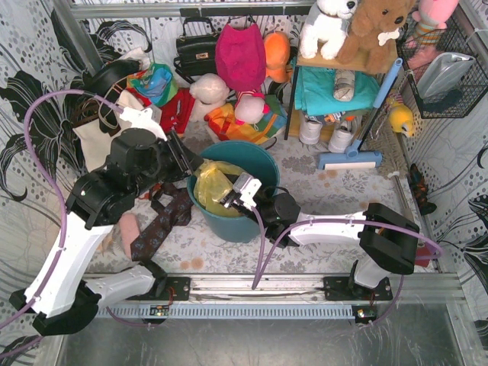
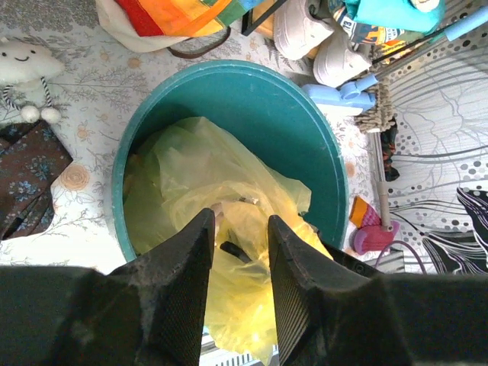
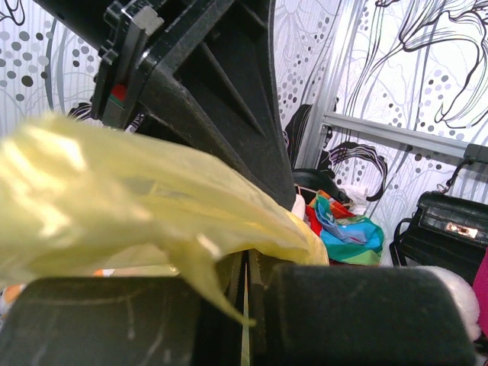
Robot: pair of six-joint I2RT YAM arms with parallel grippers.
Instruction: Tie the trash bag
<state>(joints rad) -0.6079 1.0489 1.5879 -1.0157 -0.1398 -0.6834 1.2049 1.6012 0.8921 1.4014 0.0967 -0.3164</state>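
Floral cloth covers the counter [image 1: 320, 191], and the teal bin [image 1: 263, 162] stands in the middle of it with both arms crowded over its near side. The bag [image 1: 216, 185] sits inside the bin, crumpled and yellow, its loose top bunched toward the near rim.

The right end effector [image 1: 240, 191] reaches in over the near rim. Its wrist view shows the fingers pressed together on a thin fold of the bag, with film spilling out above the pinch. The left end effector [image 2: 240, 229] hangs over the bin from its left, jaws apart, with yellow film showing in the gap but nothing gripped.

The worries I'd have:
- That pinch looks shallow, so a pull away from the bin could slip the fold free.
- The film is thin, and a hard tug might stretch or tear it at the fingers.
- If the left end effector closes where it is, it may catch only one loose layer, or none.
- The two arms are close together above the bin, and a careless crossing could knock them together or shove the bin.
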